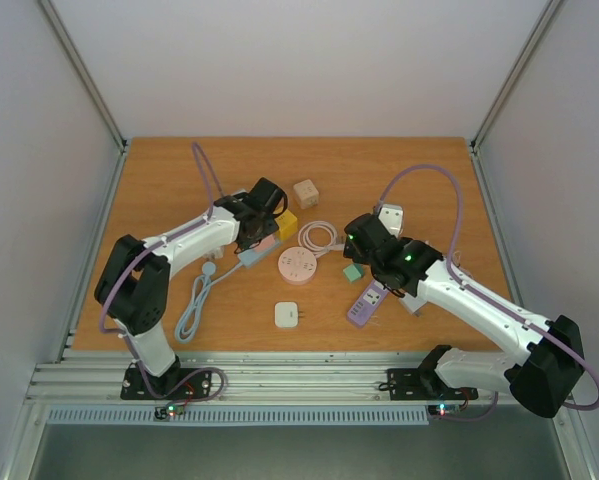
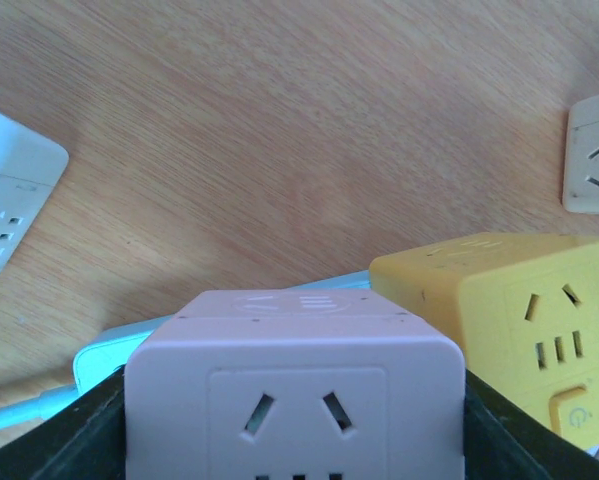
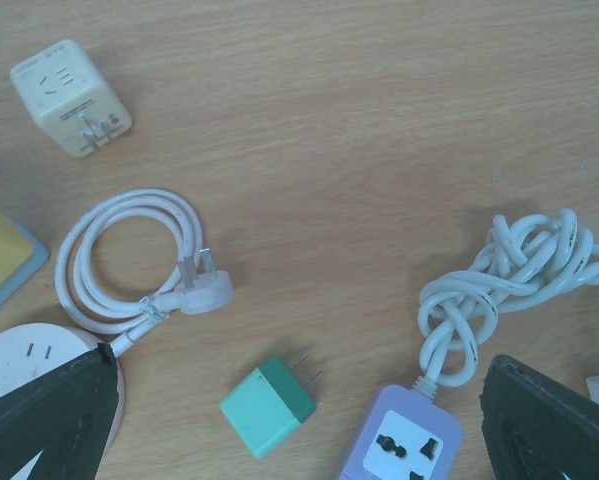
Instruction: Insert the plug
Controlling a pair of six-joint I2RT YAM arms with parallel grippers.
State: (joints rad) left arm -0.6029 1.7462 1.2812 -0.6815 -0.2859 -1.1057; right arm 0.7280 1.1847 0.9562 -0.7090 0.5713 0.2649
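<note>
The left hand is clamped on a pink cube, with its dark fingers pressed against the cube's two sides and the socket face turned toward the wrist camera. Under this hand lies a blue strip. Close beside the hand on its right sits a yellow cube; whether it touches the pink one I cannot tell. Farther out, to the right of the hand, a beige cube stands on the surface. On the near side of the left hand, to its right, rests a round socket, and a white adapter lies nearer the bases. Between the two hands a white cord lies coiled, its white plug loose on the surface. The green plug lies flat on the wood below the right hand, within the span of its fingers and touched by neither. That hand's fingers stand wide apart and hold nothing. Just near of it lies a purple strip with its cord knotted, and a white block sits just to the right of the strip.
</note>
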